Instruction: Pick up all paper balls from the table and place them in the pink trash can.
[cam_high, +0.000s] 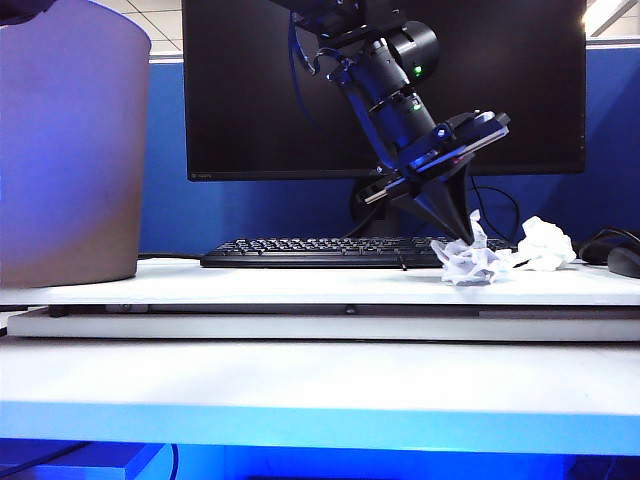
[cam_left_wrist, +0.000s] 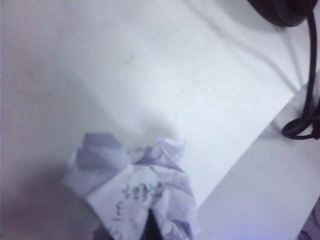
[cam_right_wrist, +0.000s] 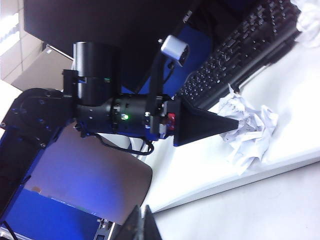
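Exterior view, left arm: a black arm slants down in front of a dark monitor (cam_high: 385, 90), ending in the left gripper (cam_high: 466, 238), whose fingers come together in a narrow point.
Exterior view, grasp: the left gripper's tip is pressed into the top of a white paper ball (cam_high: 472, 260) with writing on it, clenched on it while the ball sits on the table (cam_high: 300, 283).
Exterior view, second ball: another white paper ball (cam_high: 545, 245) lies just beside the gripped one, on the far side from the bin.
Exterior view, bin: the pink trash can (cam_high: 70, 140) stands well apart from the gripper, at the table's other end.
Exterior view, keyboard: a black keyboard (cam_high: 320, 250) lies behind the gripper tip.
Left wrist view: the gripped ball (cam_left_wrist: 135, 192) fills the near part of the picture directly below the camera, on the white table (cam_left_wrist: 165, 75); black cables (cam_left_wrist: 305, 90) run off the table edge beyond.
Right wrist view, left gripper: the closed black tip (cam_right_wrist: 235, 124) is sunk into the paper ball (cam_right_wrist: 250, 132), with the keyboard (cam_right_wrist: 240, 55) just behind.
Right wrist view, bin: the trash can (cam_right_wrist: 85, 185) sits behind the left arm, away from the tip.
Right wrist view, right gripper: its dark fingers (cam_right_wrist: 141, 227) show only at the picture's edge, far from the balls; they are shut on nothing.
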